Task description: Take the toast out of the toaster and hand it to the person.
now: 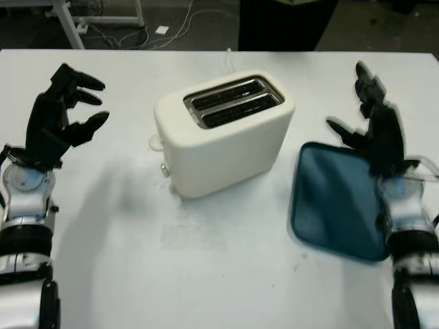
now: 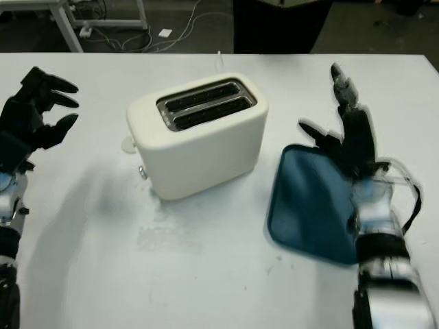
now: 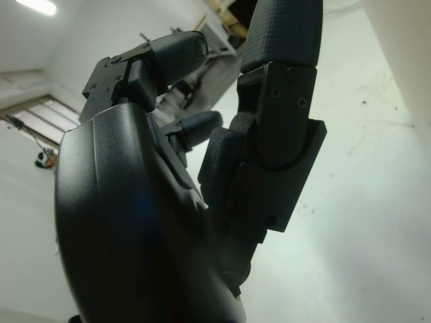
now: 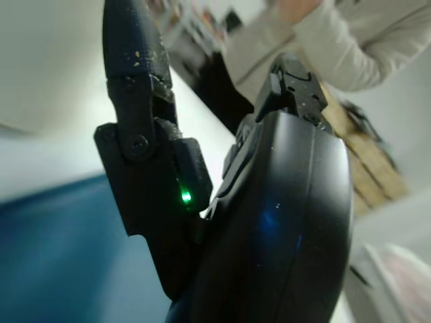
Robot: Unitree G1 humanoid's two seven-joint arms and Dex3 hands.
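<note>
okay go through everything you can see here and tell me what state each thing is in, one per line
Toaster: upright on the table, slots facing up, no toast sticking out.
Tray: blue, flat on the table right of the toaster, nothing on it.
Left hand: open, raised left of the toaster.
Right hand: open, raised over the tray's far edge.
Person: light sleeve visible across the table.

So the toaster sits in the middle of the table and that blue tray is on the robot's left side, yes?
Not quite. The toaster is mid-table, but the blue tray lies on the robot's right side, under its open right hand, as the left eye view shows. The open left hand hangs over bare table.
</note>
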